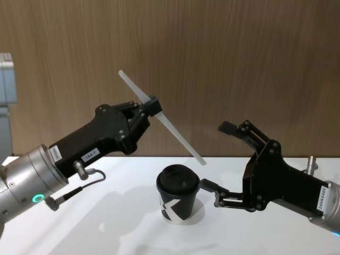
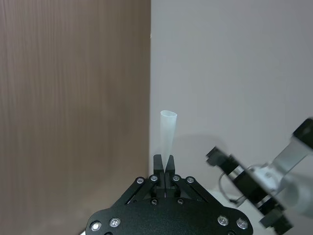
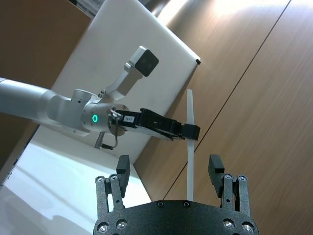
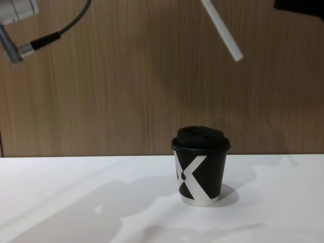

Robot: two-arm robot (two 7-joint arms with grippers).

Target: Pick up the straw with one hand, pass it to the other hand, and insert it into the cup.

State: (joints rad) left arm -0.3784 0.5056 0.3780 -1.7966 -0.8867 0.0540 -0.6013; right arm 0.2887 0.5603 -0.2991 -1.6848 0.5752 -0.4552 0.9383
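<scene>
The straw [image 1: 175,133] is clamped aloft by the left gripper [image 1: 153,103], the right gripper [image 1: 214,155] is spread open, and insertion into the cup [image 1: 178,201] is judged outstanding.

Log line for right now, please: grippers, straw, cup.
left gripper: shut on straw, aloft | straw: tilted, lower end clear of cup, not inserted | right gripper: open, beside cup | cup: upright, lidded
</scene>
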